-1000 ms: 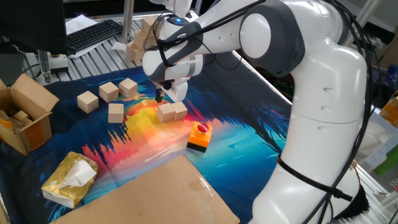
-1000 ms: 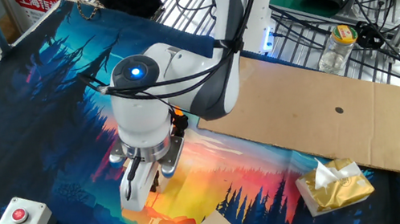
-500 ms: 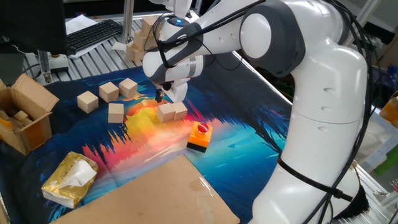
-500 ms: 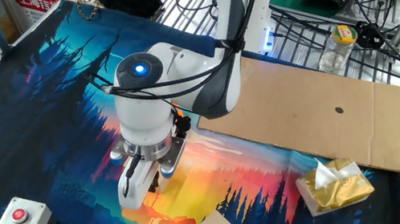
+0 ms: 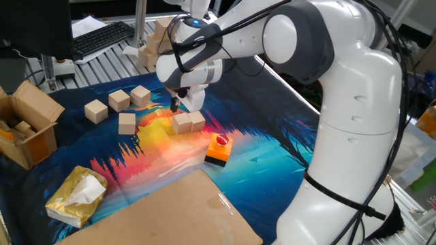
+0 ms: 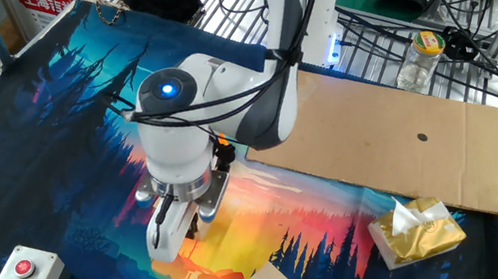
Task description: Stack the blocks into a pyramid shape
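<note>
Above paired blocks [image 5: 187, 122], fingers [image 5: 184, 103]: barely shifted over last second, hovering just over pair; spread or pinched cannot tell.
Pair touching side by side mid-counter [image 5: 272, 156]; base row begun.
Four loose blocks [image 5: 119, 108] well apart, toward cardboard box [image 5: 27, 126].
Button block [image 5: 219, 149] near pair.
Readable writing: red "上海" on a sign.

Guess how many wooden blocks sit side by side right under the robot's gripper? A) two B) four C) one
A, two blocks sit side by side on the mat just below the gripper, while four others lie apart to the left.
</note>
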